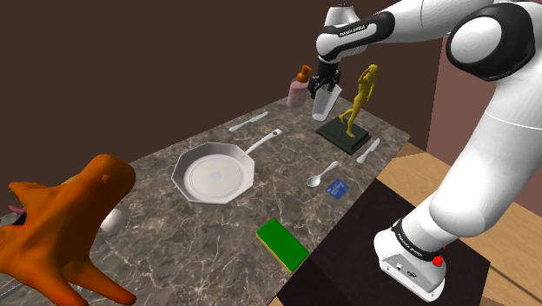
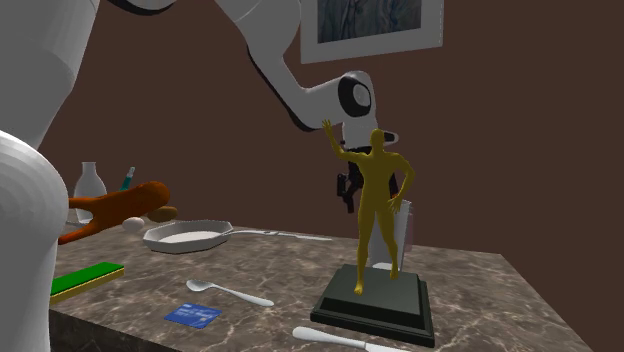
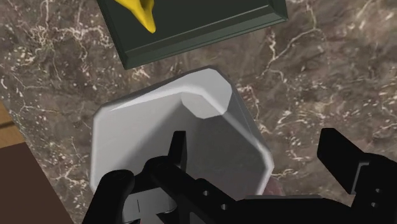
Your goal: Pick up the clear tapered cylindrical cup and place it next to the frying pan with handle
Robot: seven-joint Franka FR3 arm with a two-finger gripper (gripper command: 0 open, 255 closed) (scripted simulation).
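The cup (image 1: pixel 326 107) is pale grey and tapered. It stands on the marble counter (image 1: pixel 156 252) at the far end, close beside the statue's dark base (image 1: pixel 343 136). My black gripper (image 1: pixel 323 84) hangs right over the cup, open. In the wrist view one finger (image 3: pixel 177 147) reaches inside the cup (image 3: pixel 146 121) and the other finger (image 3: pixel 343 159) stands outside its wall, with the gripper (image 3: pixel 257 147) straddling the rim. The frying pan (image 1: pixel 213 174) lies mid-counter, its handle (image 1: pixel 264 142) pointing toward the cup. From the second exterior view the cup (image 2: pixel 406 226) peeks out behind the statue.
A gold figure statue (image 1: pixel 363 94) rises just beside the gripper. A pink bottle (image 1: pixel 298 89) stands behind the cup. A spoon (image 1: pixel 323 175), a knife (image 1: pixel 368 150), a blue card (image 1: pixel 335 187) and a green sponge (image 1: pixel 282 242) lie along the counter's near edge. An orange toy (image 1: pixel 61 226) looms at the shoulder view's left.
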